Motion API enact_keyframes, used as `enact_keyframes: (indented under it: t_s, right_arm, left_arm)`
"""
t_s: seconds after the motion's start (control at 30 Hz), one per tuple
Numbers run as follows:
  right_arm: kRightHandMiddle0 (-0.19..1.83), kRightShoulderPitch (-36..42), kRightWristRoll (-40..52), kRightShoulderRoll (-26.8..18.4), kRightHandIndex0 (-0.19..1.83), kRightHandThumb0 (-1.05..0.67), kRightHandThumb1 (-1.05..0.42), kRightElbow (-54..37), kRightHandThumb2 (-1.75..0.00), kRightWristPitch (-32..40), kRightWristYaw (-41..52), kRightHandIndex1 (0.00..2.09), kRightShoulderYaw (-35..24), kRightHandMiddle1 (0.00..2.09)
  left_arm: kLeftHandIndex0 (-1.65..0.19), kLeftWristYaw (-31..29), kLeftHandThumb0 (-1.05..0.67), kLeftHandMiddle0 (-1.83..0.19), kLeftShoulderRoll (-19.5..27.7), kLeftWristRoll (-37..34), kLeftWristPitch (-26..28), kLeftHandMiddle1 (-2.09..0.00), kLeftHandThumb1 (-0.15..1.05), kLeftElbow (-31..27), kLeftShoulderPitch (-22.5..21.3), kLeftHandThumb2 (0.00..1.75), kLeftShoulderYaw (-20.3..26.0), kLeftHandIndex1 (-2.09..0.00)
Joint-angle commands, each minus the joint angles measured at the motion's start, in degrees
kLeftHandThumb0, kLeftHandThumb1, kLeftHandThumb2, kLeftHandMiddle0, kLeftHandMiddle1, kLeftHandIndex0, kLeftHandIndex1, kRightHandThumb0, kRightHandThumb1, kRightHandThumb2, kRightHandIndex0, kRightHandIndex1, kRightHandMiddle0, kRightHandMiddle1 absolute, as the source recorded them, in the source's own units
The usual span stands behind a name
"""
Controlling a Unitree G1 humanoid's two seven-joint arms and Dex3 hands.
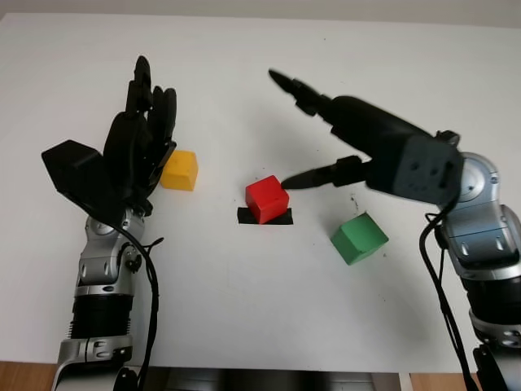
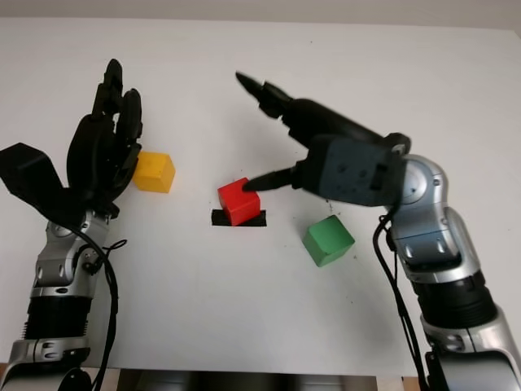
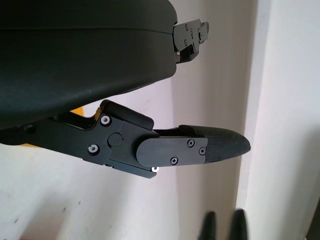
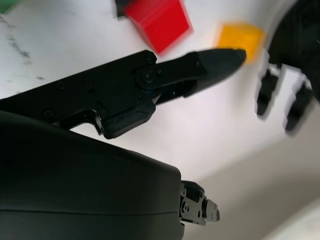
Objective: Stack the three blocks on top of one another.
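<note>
While the red block (image 1: 267, 198) sits on a black mark (image 1: 264, 217) mid-counter, the right hand (image 1: 326, 138) hangs open just above and behind it, one fingertip (image 1: 293, 181) near the block's upper right edge (contact unclear); the green block (image 1: 359, 237) lies apart to its right; the yellow block (image 1: 179, 170) lies left, just beside the raised, open left hand (image 1: 140, 138); the white counter (image 1: 244, 301) carries all three.

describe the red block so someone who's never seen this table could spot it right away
On the white table, look near the middle, between the yellow cube beside the open left hand and the green cube. The red cube is there, below the open right hand. It alone sits on a black tape strip.
</note>
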Motion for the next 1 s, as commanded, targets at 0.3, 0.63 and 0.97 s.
enact_keyframes:
  t_s: [0.3,0.63,0.97]
  right_arm:
    - [-0.19,-0.8,11.3,2.5,-0.19,-0.83,-1.05,8.7,-0.7,-2.9,-3.5,0.0,-6.1,0.0]
    - [-0.19,0.9,13.7,1.4,-0.19,-0.79,-1.05,11.3,-0.71,-2.2,-4.7,0.0,-7.8,0.0]
    - [-0.19,1.2,17.4,2.6,-0.19,-0.8,-1.05,9.3,-0.68,3.9,-8.2,0.0,-10.9,0.0]
  left_arm:
    - [0.1,-3.1,-0.76,0.1,11.7,5.6,-1.9,-0.06,1.05,-1.4,-2.1,0.33,0.4,-0.07]
    - [-0.51,0.4,-0.61,-0.56,22.2,21.9,-4.7,-0.17,1.03,1.3,-5.1,0.08,-3.1,-0.28]
    - [-0.34,-17.3,-0.78,-0.08,36.8,33.0,-6.1,-0.02,0.93,5.4,-12.5,0.05,-13.7,-0.1]
